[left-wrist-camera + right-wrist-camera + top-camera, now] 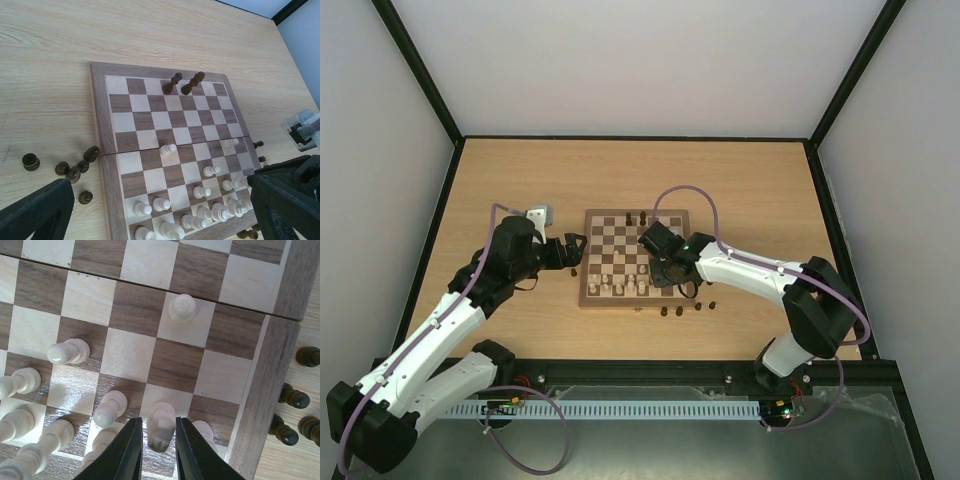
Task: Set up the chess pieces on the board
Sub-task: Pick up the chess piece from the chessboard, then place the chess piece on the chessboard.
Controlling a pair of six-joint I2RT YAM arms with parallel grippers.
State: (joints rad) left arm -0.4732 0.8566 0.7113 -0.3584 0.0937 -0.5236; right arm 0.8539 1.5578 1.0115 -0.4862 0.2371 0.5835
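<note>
Straddling a pale knight (160, 432) by the board's (260, 405) edge, the right gripper (157, 420) might be pinching it, can't tell, while the left gripper (160, 207) hangs wide open.

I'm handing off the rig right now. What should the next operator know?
Left gripper: open, empty, at the board's left edge.
Right gripper: jaws close either side of a cream piece on the near rows; grip not certain.
Done: two dark chess pieces stand on the far row.
To do: place the loose dark pieces, clustered off the board's left side, with more by its near right corner.
</note>
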